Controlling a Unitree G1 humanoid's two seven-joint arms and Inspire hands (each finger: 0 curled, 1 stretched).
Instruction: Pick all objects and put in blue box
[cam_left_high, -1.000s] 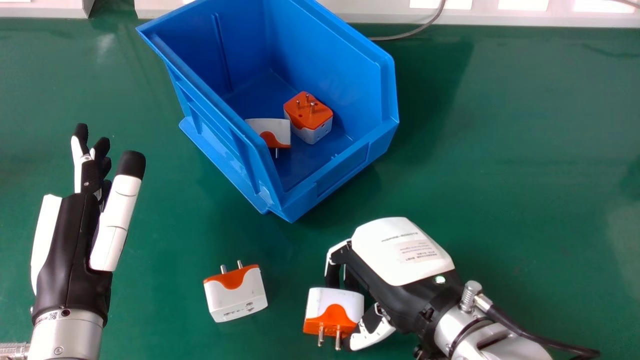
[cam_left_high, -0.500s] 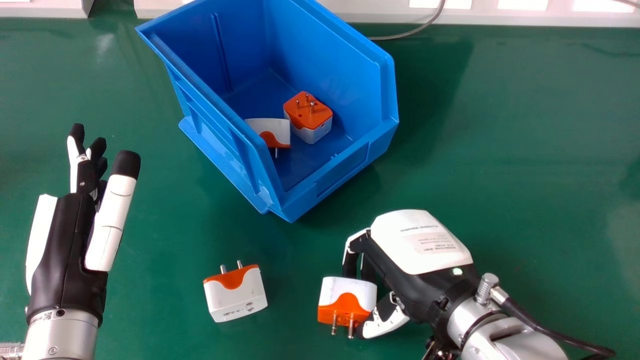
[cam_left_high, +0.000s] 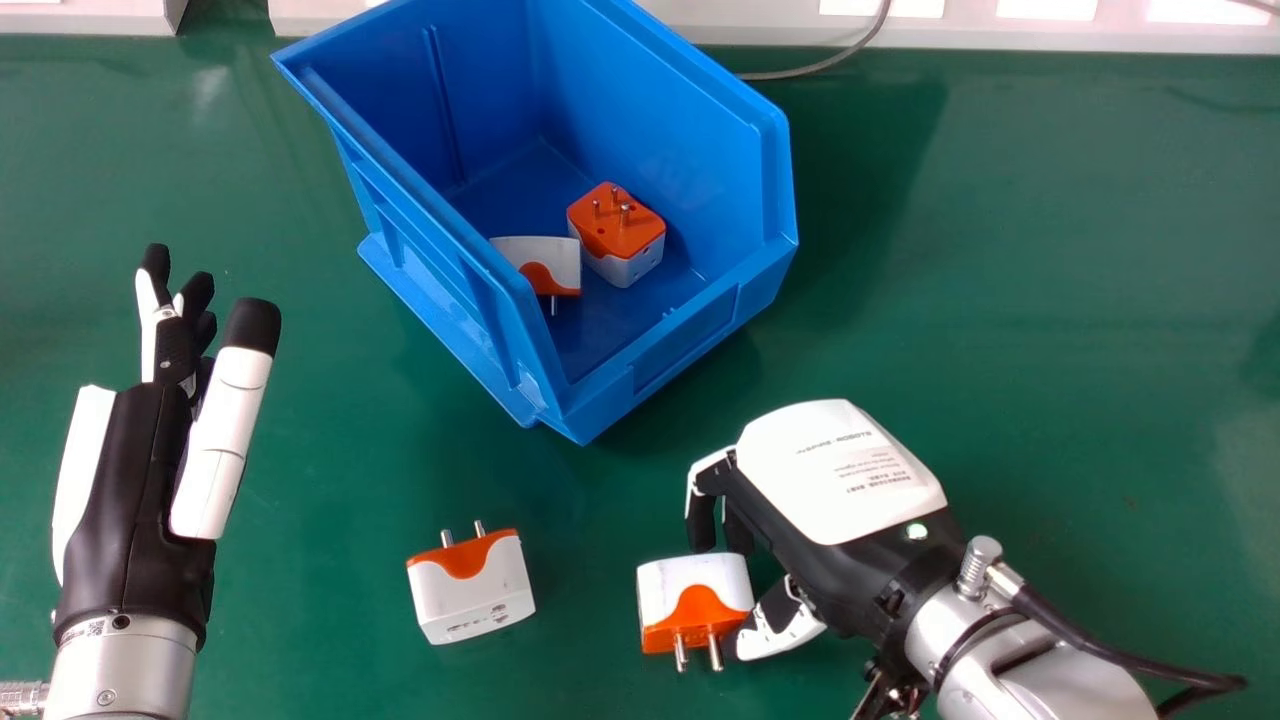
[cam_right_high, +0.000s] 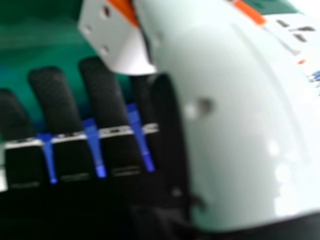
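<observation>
White and orange plastic makes up the plug adapter (cam_left_high: 690, 590) pinched between the bent fingers and thumb of the right hand (cam_left_high: 830, 480), its metal prongs turned toward the near side of the table. Whether it touches the surface below, I cannot tell. To its left, well apart, a loose adapter (cam_left_high: 475, 595) sits on the table with its prongs toward the blue box (cam_left_high: 690, 335). Inside that box, near its front wall, lie an orange-topped adapter (cam_left_high: 615, 230), prongs up, and a mostly white one (cam_left_high: 545, 262) just beside it. The left hand (cam_left_high: 130, 480) hangs at the left, fingers straight and thumb apart, holding nothing.

Green and smooth, the table (cam_left_high: 1050, 250) spreads around everything, with soft shadows by the box and pale patches of reflected light. Along its far edge runs a whitish ledge (cam_left_high: 1080, 35) with bright panels in it, and a thin grey cable (cam_left_high: 820, 67) curves down from there behind the box.
</observation>
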